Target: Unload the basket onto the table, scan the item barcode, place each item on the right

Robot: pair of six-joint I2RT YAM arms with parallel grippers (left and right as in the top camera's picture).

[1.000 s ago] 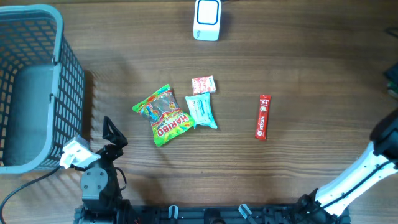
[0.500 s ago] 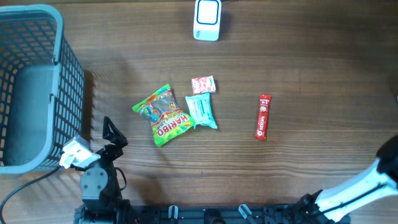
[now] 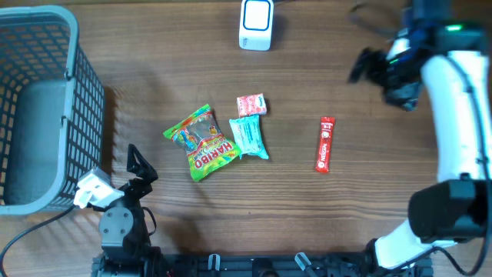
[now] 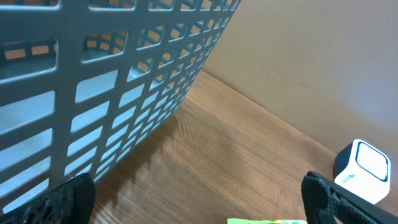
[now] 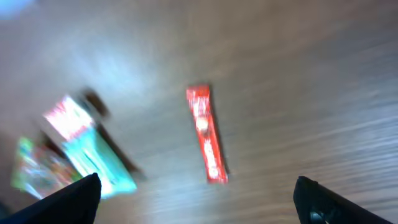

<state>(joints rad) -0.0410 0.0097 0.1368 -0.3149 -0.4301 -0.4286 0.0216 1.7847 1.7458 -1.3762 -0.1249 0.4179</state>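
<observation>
A grey-blue mesh basket (image 3: 88,85) takes up the 9 o'clock edge of the desk (image 3: 346,208). Just beside its lower corner, toward 7 o'clock, sits the left tool (image 3: 141,164), its 2 fingers spread wide and holding nothing. Its own camera shows the basket wall close on the left and bare wood ahead. Near the middle of the desk lies a green Haribo bag (image 3: 201,143). A teal packet (image 3: 249,137) touches the bag's 3 o'clock side. A small red-and-white packet (image 3: 251,105) lies just beside the teal packet at its 12 o'clock. The white scanner (image 3: 256,24) stands at the 12 o'clock edge of the desk, well apart from all 3 packets. At 3 o'clock from the teal packet, and apart from it, a red stick pack (image 3: 326,144) lies flat, its length running roughly from 12 to 6 o'clock. The right tool (image 3: 367,68) hangs over the desk at 1 o'clock from the stick pack, touching none of the items. Its camera view is blurred, yet it shows both fingertips far apart at the lower corners, released and empty. The stick pack lies on the wood between them.
</observation>
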